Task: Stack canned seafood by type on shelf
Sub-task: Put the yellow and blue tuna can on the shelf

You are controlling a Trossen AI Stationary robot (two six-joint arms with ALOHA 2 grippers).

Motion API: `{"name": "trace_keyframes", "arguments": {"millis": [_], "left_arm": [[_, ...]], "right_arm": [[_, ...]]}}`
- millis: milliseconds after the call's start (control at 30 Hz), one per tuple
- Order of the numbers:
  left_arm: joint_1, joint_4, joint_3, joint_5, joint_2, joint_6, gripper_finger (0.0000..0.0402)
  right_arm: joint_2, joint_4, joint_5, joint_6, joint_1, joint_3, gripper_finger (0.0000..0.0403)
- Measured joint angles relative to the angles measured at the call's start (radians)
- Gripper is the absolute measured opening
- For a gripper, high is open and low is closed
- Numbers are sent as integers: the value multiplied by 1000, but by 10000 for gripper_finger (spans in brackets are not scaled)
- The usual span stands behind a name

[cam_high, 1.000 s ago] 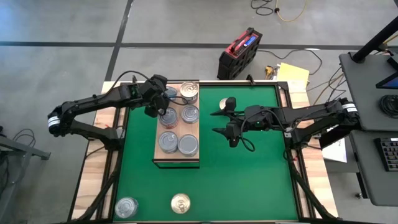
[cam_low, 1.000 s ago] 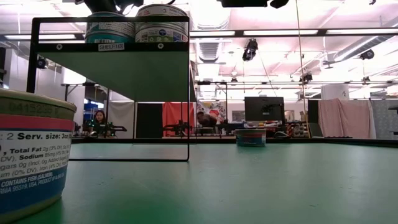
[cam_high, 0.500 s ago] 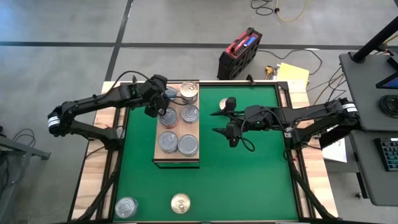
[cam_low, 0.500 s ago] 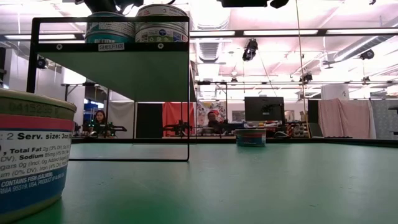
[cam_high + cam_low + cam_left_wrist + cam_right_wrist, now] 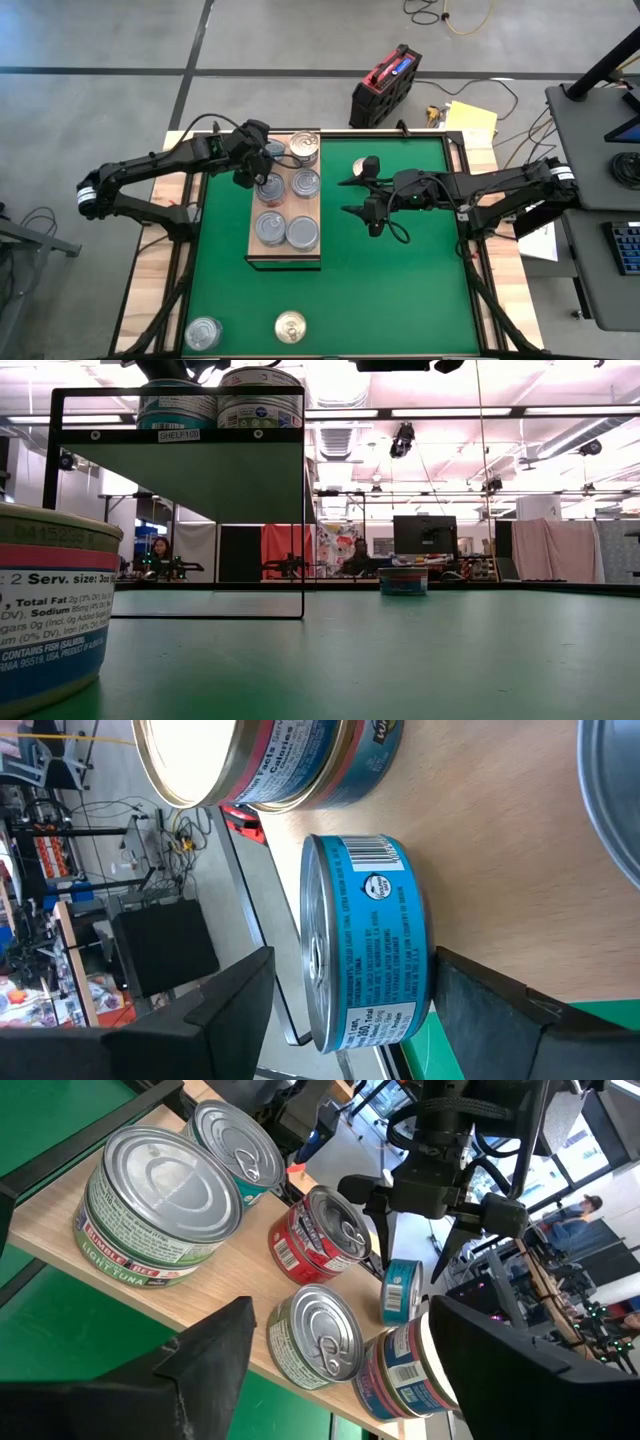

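Shelf [image 5: 285,258] holds tins [image 5: 288,232]

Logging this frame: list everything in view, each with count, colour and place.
canned seafood on shelf: six spots, silver lids, mixed labels; at least one a stack
blue-labelled can: one, at the left gripper
loose cans: three, silver-lidded and gold-lidded at mat's near edge, one toward mat's far side
shelf: one, light wood, left of mat centre
mat: one, green, covers table
case: one, red and black, floor beyond table
people: two, far room
left gripper: over shelf's far left
right gripper: open, empty, over mat right of shelf
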Motion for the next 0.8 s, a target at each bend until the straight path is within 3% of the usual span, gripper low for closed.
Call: {"name": "trace_keyframes", "arguments": {"millis": [800], "left_arm": [[0,-18,0,-8,0,7,244]], "right_arm": [[0,0,0,0,0,0,282]]}}
